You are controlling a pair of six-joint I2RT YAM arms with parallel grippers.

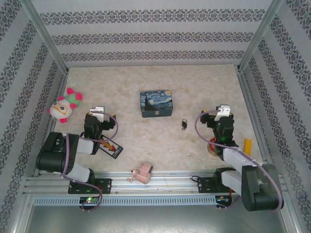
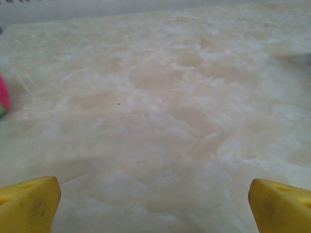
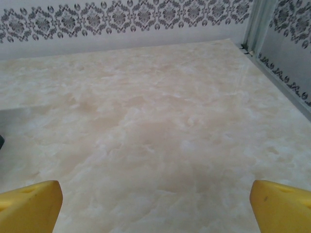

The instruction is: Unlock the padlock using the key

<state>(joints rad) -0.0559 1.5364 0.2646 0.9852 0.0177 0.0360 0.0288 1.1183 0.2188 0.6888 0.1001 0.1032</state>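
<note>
padlock (image 1: 184, 124), tiny near-black metal, lies on pale marbled table (image 1: 146, 141) between left end effector (image 1: 98, 110) and right end effector (image 1: 222, 111), both wide open, likely for reaching.

- We see black housings and pale grey links on the left arm (image 1: 63, 155) and right arm (image 1: 252, 182).
- We note a lilac cable (image 1: 115, 128) looping along each.
- We find yellow wedge fingertips (image 2: 29, 201) on the left gripper (image 2: 155, 206) and right gripper (image 3: 155, 206).
</note>
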